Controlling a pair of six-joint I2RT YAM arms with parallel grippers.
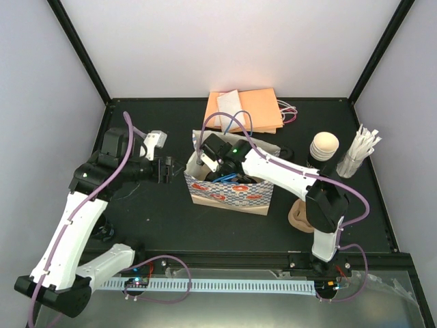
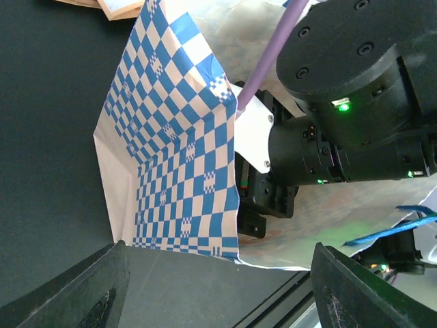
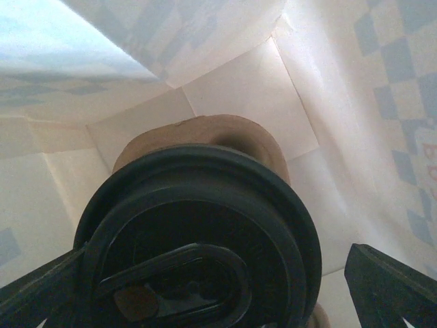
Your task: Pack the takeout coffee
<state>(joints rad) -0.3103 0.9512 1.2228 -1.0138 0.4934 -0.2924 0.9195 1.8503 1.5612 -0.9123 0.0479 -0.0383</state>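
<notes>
The takeout coffee (image 3: 198, 232) fills the right wrist view: a round black lid over a brown pulp carrier, standing inside the blue-and-white checked paper bag (image 1: 229, 195). My right gripper (image 3: 212, 287) reaches down into the bag and is open. Its fingers straddle the lid, with a gap showing on the right side. In the top view the coffee is hidden under my right gripper (image 1: 217, 171). My left gripper (image 1: 169, 169) hovers just left of the bag, open and holding nothing. In the left wrist view the bag's checked side (image 2: 177, 157) lies ahead of that gripper (image 2: 217, 273).
A tall stack of cream cups (image 1: 323, 149) and white wrapped sticks (image 1: 360, 150) stand at the right. A brown pulp carrier (image 1: 298, 216) lies by the right arm's base. Orange folded bags (image 1: 246, 109) lie at the back. The right arm's wrist (image 2: 355, 102) crowds the bag's mouth.
</notes>
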